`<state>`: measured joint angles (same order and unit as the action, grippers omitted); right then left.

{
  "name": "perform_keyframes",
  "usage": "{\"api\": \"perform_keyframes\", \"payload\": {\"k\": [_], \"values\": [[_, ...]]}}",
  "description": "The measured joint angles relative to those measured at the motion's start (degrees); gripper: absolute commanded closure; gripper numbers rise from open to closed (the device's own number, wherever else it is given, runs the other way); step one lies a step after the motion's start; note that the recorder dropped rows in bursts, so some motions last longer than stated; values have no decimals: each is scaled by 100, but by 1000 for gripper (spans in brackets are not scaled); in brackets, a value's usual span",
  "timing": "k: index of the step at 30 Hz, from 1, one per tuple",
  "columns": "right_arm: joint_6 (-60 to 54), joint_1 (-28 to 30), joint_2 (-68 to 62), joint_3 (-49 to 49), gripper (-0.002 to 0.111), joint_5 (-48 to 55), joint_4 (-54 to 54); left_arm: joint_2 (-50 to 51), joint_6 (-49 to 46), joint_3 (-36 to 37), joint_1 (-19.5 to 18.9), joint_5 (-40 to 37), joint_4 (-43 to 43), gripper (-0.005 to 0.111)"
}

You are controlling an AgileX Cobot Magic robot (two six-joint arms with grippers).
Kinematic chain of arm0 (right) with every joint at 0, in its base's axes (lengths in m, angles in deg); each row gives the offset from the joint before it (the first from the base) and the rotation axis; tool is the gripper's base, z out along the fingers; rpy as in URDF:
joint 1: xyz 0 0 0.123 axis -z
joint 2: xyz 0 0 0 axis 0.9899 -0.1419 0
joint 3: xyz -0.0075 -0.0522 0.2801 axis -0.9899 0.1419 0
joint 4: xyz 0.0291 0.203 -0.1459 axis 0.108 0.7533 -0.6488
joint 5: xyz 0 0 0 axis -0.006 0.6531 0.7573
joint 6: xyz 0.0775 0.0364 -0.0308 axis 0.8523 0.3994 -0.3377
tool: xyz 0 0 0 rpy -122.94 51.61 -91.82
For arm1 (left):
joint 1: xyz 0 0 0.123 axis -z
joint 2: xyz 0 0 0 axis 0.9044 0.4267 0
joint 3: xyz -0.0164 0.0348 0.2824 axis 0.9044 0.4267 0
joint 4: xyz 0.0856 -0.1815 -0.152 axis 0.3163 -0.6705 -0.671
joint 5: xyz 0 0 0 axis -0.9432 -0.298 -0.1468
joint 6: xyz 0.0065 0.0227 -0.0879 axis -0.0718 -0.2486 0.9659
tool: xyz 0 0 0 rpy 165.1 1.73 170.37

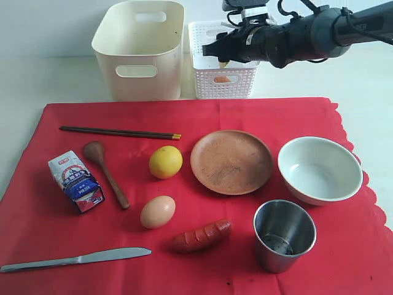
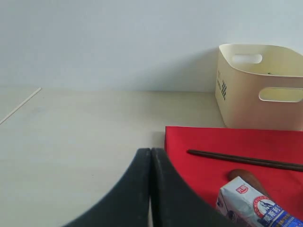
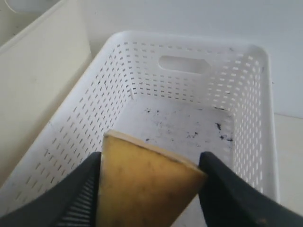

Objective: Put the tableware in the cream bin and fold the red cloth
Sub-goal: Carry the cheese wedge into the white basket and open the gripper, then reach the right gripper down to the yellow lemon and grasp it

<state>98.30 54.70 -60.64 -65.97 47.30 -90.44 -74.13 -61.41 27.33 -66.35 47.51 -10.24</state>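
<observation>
Found the tableware (slim dark chopsticks, wooden spoon, flat steel knife, round wooden plate, glossy white bowl, steel cup) lying on the matte red cloth, well apart from the right pincer, and the smooth round-cornered cream bin near it. Found the right pincer clamped on a tan flat-faced block above the perforated white basket, and the left pincer pressed together beside the cloth. Judged as clearing a non-tableware item; calls next for release into the basket.
</observation>
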Motion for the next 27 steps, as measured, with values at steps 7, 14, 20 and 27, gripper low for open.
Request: {"api": "perform_keyframes", "payload": {"k": [7,14,20,27], "values": [[-34,0,-15,-11,44,4,0,0,0,0,0,0,0,107],[-34,0,41,-11,32,295,0,0,0,0,0,0,0,107],[-34,0,1343,-11,33,2220,0,0,0,0,0,0,0,107],[-659,0,2798,-58,60,3972,274,0,0,0,0,0,0,107]]}}
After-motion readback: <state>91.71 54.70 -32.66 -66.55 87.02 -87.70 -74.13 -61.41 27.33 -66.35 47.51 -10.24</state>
